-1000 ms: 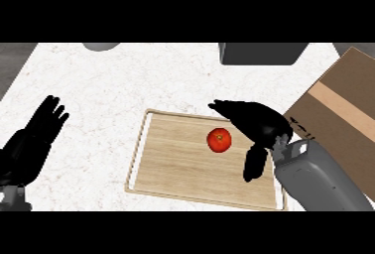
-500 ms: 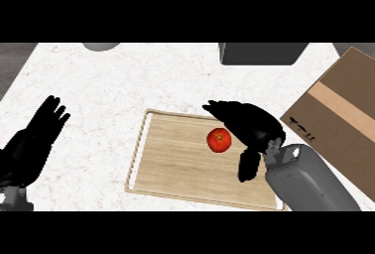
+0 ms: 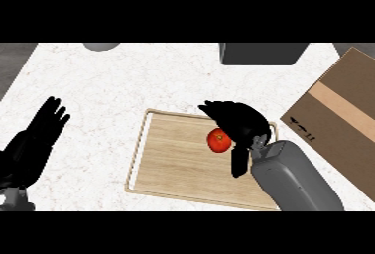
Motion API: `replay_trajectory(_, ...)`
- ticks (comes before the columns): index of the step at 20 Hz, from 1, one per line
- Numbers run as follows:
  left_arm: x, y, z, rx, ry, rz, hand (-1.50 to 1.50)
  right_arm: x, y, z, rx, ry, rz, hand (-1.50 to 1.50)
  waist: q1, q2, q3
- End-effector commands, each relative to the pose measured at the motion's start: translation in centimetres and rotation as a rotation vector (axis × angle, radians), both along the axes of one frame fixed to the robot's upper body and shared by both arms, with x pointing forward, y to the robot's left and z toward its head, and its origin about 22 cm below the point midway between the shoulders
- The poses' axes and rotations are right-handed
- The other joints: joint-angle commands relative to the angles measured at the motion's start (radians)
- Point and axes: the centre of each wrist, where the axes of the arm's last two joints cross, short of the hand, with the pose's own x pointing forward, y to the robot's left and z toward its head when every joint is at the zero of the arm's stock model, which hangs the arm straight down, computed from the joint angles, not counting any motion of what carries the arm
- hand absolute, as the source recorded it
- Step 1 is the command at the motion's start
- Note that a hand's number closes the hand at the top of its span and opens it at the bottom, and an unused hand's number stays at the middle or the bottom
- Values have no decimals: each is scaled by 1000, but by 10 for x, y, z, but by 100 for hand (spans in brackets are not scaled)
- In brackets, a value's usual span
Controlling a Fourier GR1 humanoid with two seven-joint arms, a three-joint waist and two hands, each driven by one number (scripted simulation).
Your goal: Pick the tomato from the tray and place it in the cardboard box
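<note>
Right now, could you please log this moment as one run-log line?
phase: reach | right hand: open over tomato | tomato: on tray | left hand: resting

A white counter (image 3: 147,79) with faint grey marbling fills nearly the whole view, lit evenly and without strong shadows. Its left edge runs at a slant, and past it in the upper left corner lies a strip of dark grey floor (image 3: 13,62). At the far edge stands a dark grey box-shaped object (image 3: 260,53), cut off by the top of the view; what it is cannot be told. Further left along the same edge shows the rim of a round grey object (image 3: 101,46), also cut off
</note>
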Motion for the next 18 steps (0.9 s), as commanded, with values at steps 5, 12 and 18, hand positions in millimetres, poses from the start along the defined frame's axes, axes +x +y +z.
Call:
replay_trajectory(5, 15, 1, 2, 8, -8, 8, 0, 11, 14, -8, -58, 10, -24, -150, -2, 1, 0)
replay_trajectory(12, -14, 2, 8, 23, -8, 1, 0, 15, -2, -42, -76, 28, -20, -150, 3, 0, 0)
replay_trajectory(18, 9, -2, 7, 1, 4, 10, 0, 5, 22, -34, -97, 48, -7, -150, -2, 0, 0)
